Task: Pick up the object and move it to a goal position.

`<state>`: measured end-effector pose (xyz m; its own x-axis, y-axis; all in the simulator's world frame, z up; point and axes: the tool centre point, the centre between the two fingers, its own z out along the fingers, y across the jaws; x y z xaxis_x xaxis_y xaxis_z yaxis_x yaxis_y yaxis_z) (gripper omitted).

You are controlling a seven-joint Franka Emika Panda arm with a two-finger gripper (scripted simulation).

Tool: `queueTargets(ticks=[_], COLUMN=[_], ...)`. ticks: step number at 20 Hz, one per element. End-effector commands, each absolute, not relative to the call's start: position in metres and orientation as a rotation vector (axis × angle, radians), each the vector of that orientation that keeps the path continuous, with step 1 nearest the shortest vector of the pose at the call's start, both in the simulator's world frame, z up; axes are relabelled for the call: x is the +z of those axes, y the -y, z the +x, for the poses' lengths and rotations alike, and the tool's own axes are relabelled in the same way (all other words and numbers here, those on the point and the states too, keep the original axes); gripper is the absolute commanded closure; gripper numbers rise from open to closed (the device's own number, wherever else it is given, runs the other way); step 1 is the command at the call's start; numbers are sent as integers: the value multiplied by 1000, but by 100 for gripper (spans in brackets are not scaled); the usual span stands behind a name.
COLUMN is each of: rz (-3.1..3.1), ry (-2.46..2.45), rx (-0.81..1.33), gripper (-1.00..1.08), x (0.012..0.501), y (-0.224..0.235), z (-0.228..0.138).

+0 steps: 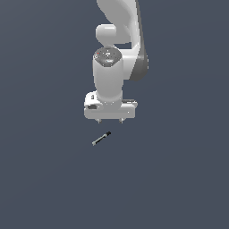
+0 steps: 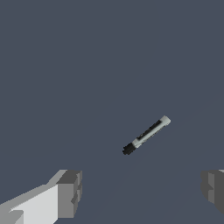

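The object (image 1: 101, 138) is a tiny thin stick with a grey shaft and a black end. It lies slanted on the dark floor in the exterior view, just below my gripper (image 1: 110, 120) and slightly toward the exterior view's left. It also shows in the wrist view (image 2: 146, 134), apart from both fingers. My gripper (image 2: 142, 192) is open and empty, its jaws spread about as wide as the stick's length. One grey fingertip (image 2: 70, 192) and the other fingertip (image 2: 213, 188) show at the wrist view's edge.
The white arm (image 1: 118, 44) rises above the gripper in the exterior view. A plain dark grey-blue floor (image 1: 179, 179) lies all around.
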<state>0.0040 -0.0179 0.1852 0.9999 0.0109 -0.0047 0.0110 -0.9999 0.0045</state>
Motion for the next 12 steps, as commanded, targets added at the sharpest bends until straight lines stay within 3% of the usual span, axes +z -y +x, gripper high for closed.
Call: queueTargets(ticks=[1, 12], rz=[3139, 3141], ry=[-18, 124], rx=[-1, -3], gripper=[-92, -92], x=[188, 174], y=[20, 23], z=[5, 6])
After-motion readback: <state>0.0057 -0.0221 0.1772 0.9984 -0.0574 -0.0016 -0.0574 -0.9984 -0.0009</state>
